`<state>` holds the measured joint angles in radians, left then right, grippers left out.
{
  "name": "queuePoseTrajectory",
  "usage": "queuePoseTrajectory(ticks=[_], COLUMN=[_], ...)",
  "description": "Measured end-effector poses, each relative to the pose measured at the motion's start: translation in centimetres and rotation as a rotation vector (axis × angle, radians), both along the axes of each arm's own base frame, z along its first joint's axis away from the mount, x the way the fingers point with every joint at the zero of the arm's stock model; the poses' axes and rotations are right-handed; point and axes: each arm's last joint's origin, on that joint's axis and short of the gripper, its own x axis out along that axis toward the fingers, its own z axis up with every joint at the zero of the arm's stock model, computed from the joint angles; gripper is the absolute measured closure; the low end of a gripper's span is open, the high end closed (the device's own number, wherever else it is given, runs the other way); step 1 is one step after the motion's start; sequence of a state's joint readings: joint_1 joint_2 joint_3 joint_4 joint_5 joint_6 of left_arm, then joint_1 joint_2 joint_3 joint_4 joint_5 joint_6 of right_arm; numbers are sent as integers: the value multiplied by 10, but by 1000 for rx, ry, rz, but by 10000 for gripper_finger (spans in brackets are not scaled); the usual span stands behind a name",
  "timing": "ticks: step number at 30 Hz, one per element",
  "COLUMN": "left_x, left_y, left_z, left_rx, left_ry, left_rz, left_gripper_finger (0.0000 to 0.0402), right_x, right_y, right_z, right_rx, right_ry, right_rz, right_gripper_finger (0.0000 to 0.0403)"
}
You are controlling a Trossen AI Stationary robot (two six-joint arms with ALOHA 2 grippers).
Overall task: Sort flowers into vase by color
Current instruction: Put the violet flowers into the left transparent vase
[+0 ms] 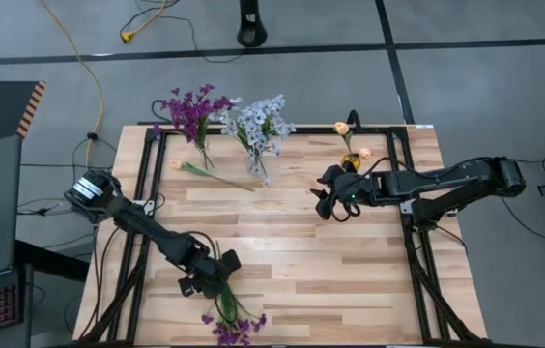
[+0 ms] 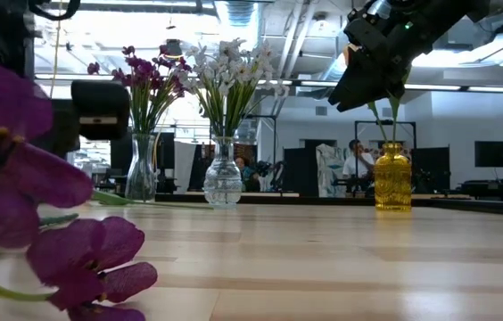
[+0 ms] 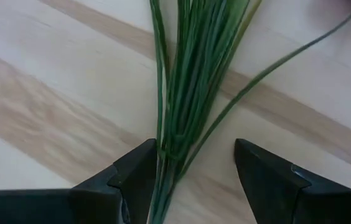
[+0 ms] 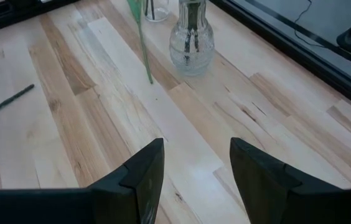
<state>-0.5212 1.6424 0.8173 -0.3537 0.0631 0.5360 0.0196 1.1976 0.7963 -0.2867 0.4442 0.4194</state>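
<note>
We judge the sort mostly done: purple flowers (image 1: 191, 108) stand in one clear vase (image 2: 142, 168), blue-white flowers (image 1: 256, 122) in a second clear vase (image 2: 223, 175), and peach buds (image 1: 343, 129) in the yellow vase (image 2: 392, 176). Two sprigs remain: a purple sprig (image 1: 232, 324) at the table's (image 1: 350, 280) near edge and a peach sprig (image 1: 210, 175) lying flat by the clear vases. The left gripper (image 3: 191, 177) stands open astride the purple sprig's stems, not yet clamped, while the right gripper (image 4: 194, 171) hangs open and empty near the yellow vase.
</note>
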Motion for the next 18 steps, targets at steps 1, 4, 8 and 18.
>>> queuePoseTrajectory(ticks=[1, 4, 8, 18], left_x=[1, 3, 3, 5], left_y=[-1, -2, -3, -5], left_z=[-2, -5, -5, -5], left_rx=[-5, -16, -50, -125], left_ry=[5, 10, 21, 46], left_rz=[0, 4, 58, 156], left_gripper_finger=[198, 198, 198, 244], right_x=[0, 0, 0, 0], right_y=[0, 0, 0, 0], right_z=[0, 0, 0, 0], right_rx=[0, 0, 0, 0], right_ry=[0, 0, 1, 1], right_rz=[0, 0, 0, 0], right_gripper_finger=[194, 194, 194, 194])
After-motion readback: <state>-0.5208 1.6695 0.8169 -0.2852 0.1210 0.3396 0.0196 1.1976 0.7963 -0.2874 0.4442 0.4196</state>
